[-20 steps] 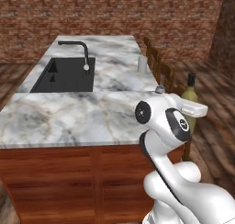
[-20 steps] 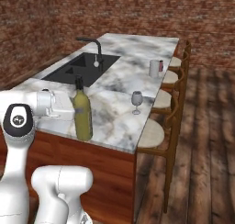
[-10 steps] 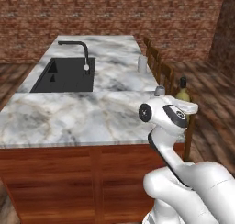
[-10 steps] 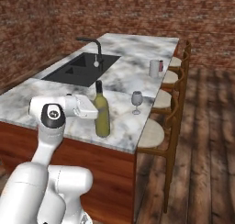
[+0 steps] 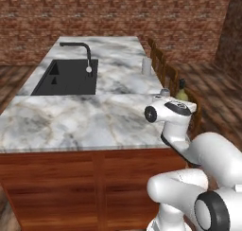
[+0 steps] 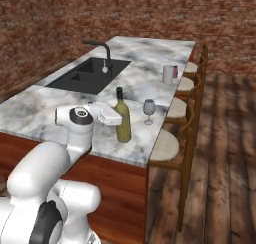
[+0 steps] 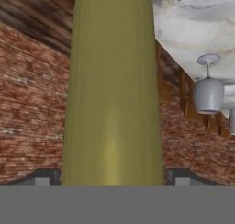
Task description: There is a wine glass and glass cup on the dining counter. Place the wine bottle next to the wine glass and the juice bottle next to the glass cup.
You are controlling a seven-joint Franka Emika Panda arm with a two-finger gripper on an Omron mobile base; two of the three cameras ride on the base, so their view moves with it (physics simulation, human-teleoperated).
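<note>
My gripper is shut on the wine bottle, an olive-green bottle held upright over the near right part of the dining counter. In the hand view the wine bottle stands between my two fingertips. The wine glass stands just right of the bottle, apart from it, and appears rolled over in the hand view as the wine glass. Farther back the glass cup stands near the counter's right edge, with a small dark red bottle, seemingly the juice bottle, close behind it. The bottle's dark neck rises behind my hand.
A black sink with an arched black faucet takes up the counter's left half. Wooden stools line the counter's right side. Brick walls stand behind and wood flooring lies to the right.
The arm has swung to the right with the wine bottle in its grip, bringing the bottle closer to the wine glass. The glasses have not moved.
</note>
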